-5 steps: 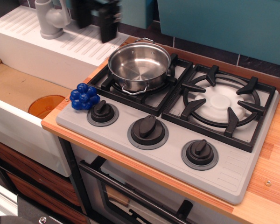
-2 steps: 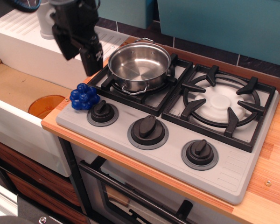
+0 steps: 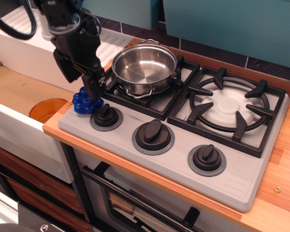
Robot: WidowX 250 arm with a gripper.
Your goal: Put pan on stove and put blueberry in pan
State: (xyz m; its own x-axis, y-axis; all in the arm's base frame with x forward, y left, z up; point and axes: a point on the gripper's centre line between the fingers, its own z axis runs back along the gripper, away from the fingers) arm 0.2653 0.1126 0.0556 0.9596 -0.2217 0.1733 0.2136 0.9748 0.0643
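Note:
The shiny steel pan (image 3: 144, 68) sits on the left burner grate of the light grey stove (image 3: 241, 176) and is empty. The dark-blue blueberry (image 3: 85, 104) lies at the stove's front left corner, just left of the left knob (image 3: 106, 116). My black gripper (image 3: 80, 85) hangs directly above the blueberry with its jaws open. One fingertip (image 3: 92, 89) reaches down to the blueberry's top and hides part of it. I cannot tell whether it touches.
An orange round disc (image 3: 47, 109) lies in the sink to the left. A white ribbed drainboard (image 3: 24, 38) stands behind the sink. The right burner grate (image 3: 229, 106) holds nothing. Two more knobs (image 3: 153, 136) line the stove's front. A teal wall runs along the back.
The gripper has come from the back, moved left and forward and dropped down onto the blueberry. The pan and the blueberry have not moved.

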